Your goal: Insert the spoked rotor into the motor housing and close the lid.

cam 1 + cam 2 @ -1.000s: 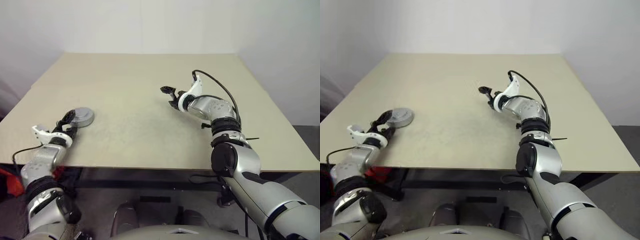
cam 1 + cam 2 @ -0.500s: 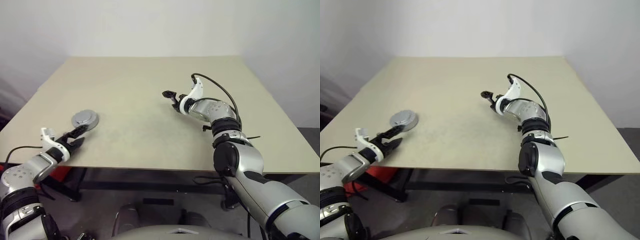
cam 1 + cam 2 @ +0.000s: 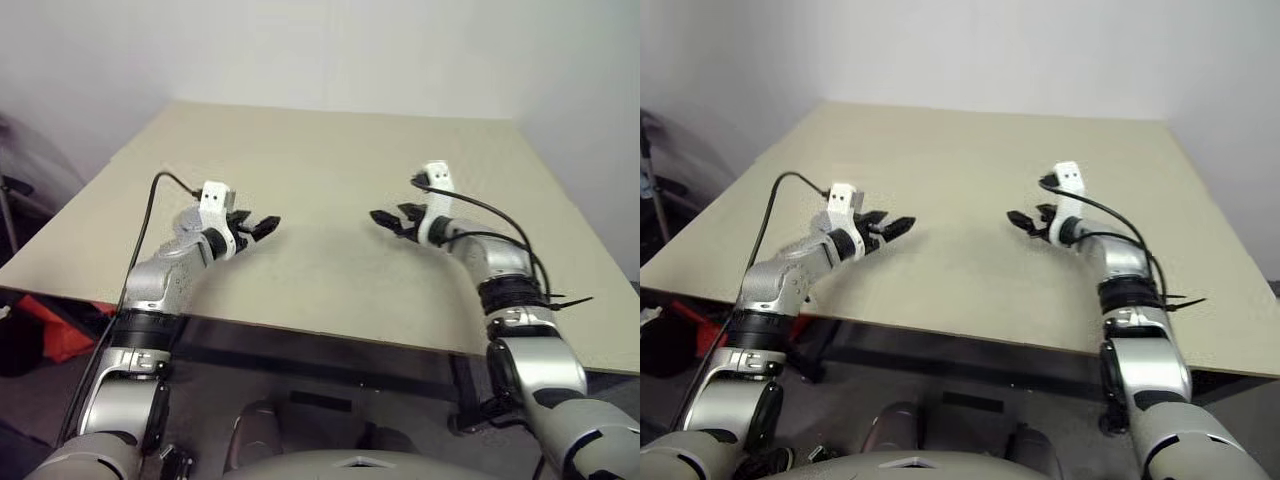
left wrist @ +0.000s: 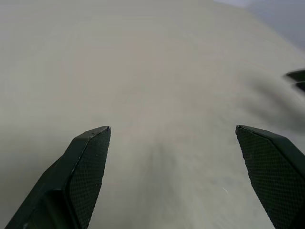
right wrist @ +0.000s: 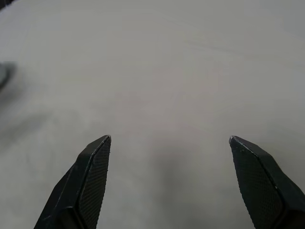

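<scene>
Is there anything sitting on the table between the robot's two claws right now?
No. Between the left gripper and the right gripper there is just bare tabletop, as both head camera views show.

The table (image 3: 340, 180) has a matt, pale beige top that looks smooth with a faint grain, like laminated board. The left gripper (image 4: 176, 176) and right gripper (image 5: 169, 183) have black fingers (image 4: 88, 171) of matt plastic, their inner pads finely cross-hatched. The forearms (image 3: 165, 280) look like satin silvery metal with white plastic brackets (image 3: 213, 195).
</scene>
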Action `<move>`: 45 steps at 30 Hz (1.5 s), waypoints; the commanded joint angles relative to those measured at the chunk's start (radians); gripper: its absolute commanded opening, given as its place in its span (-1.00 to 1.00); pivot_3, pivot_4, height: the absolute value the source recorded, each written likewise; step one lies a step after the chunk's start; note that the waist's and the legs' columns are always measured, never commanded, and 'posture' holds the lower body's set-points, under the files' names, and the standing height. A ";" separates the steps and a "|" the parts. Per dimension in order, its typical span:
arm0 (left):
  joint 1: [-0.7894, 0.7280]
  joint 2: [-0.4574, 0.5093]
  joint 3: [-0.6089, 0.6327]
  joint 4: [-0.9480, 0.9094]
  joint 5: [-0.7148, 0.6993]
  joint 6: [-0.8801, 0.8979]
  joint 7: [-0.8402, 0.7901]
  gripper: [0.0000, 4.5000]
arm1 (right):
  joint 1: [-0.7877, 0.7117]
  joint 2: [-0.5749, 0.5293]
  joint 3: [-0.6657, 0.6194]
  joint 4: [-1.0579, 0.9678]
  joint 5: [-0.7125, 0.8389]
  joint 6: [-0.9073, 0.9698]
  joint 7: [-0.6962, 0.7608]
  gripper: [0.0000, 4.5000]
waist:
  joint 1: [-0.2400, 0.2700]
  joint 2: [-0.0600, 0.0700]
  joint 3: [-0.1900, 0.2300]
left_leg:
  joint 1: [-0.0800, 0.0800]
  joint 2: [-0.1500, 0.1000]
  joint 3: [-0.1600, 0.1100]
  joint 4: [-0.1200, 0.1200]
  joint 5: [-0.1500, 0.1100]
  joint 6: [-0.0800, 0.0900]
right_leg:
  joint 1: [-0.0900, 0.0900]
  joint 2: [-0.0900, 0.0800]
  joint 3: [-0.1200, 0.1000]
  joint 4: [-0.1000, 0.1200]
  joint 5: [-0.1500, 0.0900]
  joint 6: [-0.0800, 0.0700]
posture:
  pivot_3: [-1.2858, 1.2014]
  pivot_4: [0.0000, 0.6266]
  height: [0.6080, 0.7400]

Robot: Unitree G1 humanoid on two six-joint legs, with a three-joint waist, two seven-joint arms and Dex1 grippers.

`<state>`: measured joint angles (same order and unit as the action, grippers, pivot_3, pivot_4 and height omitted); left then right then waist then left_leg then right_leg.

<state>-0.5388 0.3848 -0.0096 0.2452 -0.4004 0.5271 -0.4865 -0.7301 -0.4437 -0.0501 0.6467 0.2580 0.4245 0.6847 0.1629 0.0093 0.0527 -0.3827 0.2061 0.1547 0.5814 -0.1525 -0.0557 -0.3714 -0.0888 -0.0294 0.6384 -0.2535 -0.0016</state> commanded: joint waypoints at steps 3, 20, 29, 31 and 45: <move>-0.034 -0.006 -0.078 0.056 0.141 -0.147 -0.045 0.99 | 0.008 -0.077 -0.024 -0.015 -0.049 -0.176 0.030 1.00 | -0.024 0.000 0.000 | 0.000 0.000 0.000 0.000 0.000 0.000 | -0.001 0.001 0.000 0.000 -0.001 -0.001 | 0.03 -1.00 1.00; 0.008 -0.059 -0.033 0.046 0.272 -0.339 0.052 0.99 | 0.153 -0.090 -0.018 -0.041 -0.202 -0.518 -0.156 1.00 | -0.033 0.000 0.000 | -0.001 0.000 0.001 0.001 -0.001 0.011 | -0.001 -0.001 -0.001 0.001 -0.003 -0.008 | 0.03 -1.00 1.00; 0.025 -0.138 0.041 0.077 0.301 -0.450 0.219 0.99 | 0.180 -0.006 -0.123 -0.075 -0.147 -0.639 -0.315 1.00 | -0.043 0.000 0.000 | 0.000 0.000 0.002 0.001 -0.003 0.016 | -0.002 0.000 0.000 0.001 -0.003 -0.008 | 0.03 -1.00 1.00; 0.028 -0.170 0.041 0.088 0.303 -0.465 0.232 0.99 | 0.171 0.038 -0.189 -0.056 -0.080 -0.626 -0.352 1.00 | -0.042 0.000 0.000 | 0.001 0.000 0.002 0.001 -0.004 0.017 | -0.001 0.000 0.000 0.001 -0.003 -0.008 | 0.03 -1.00 1.00; -0.047 -0.257 0.044 0.221 0.299 -0.491 0.226 0.99 | 0.105 0.137 -0.256 -0.024 0.016 -0.470 -0.446 1.00 | -0.039 0.001 0.000 | -0.003 0.000 0.002 0.001 -0.004 0.019 | -0.005 -0.001 0.000 0.000 -0.003 -0.009 | 0.03 -1.00 1.00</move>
<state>-0.5560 0.1255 0.0221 0.4689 -0.0990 0.0680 -0.2595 -0.5917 -0.2895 -0.3028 0.6267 0.2787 -0.0250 0.2394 0.1235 0.0098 0.0531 -0.3852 0.2056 0.1568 0.5820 -0.1568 -0.0367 -0.3760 -0.0898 -0.0291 0.6387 -0.2565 -0.0102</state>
